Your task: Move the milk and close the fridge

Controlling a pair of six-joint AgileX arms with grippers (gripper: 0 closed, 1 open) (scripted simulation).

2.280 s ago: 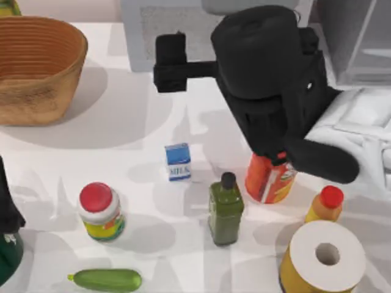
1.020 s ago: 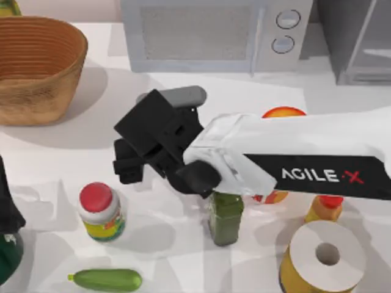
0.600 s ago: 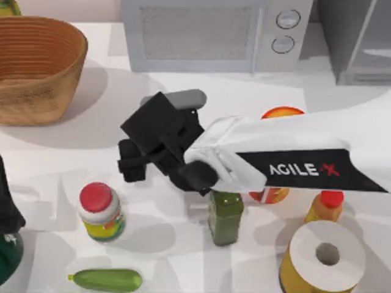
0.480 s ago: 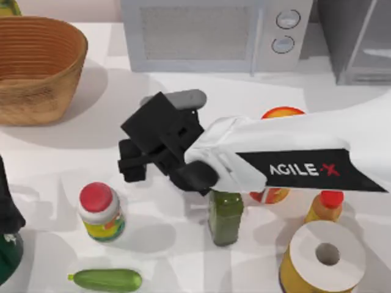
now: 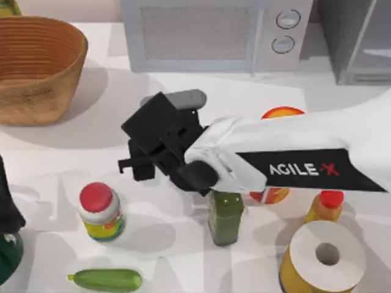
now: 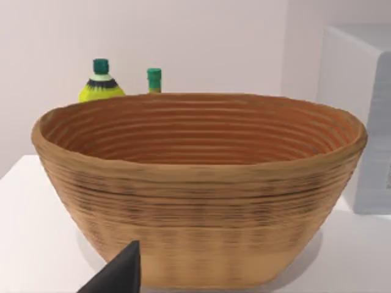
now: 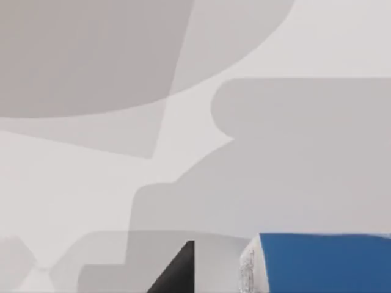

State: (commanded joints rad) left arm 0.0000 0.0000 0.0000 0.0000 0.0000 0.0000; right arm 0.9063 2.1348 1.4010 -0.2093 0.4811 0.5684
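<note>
The milk (image 7: 324, 265) shows its blue top and a strip of white side in the right wrist view, standing on the white table. One black finger (image 7: 177, 274) of my right gripper stands beside the milk with a gap of table between them. From above, my right gripper (image 5: 137, 165) is low over the table's middle, open, and its black body covers the carton. The white right arm (image 5: 293, 168) reaches in from the right. The fridge (image 5: 357, 43) is the grey cabinet with a glass door at the back right corner. My left arm (image 5: 6, 220) is parked at the left edge.
A wicker basket (image 5: 36, 67) sits back left and a grey microwave (image 5: 214, 33) at the back. A red-capped jar (image 5: 99, 210), green bottle (image 5: 225, 217) and cucumber (image 5: 105, 280) stand near the front. An orange can (image 5: 272, 195), a yellow bottle (image 5: 327, 204) and a paper roll (image 5: 324, 256) crowd the front right.
The right arm has come down from high over the table onto the milk's spot, hiding the carton from above. In the last half second the gripper's finger outline narrowed slightly.
</note>
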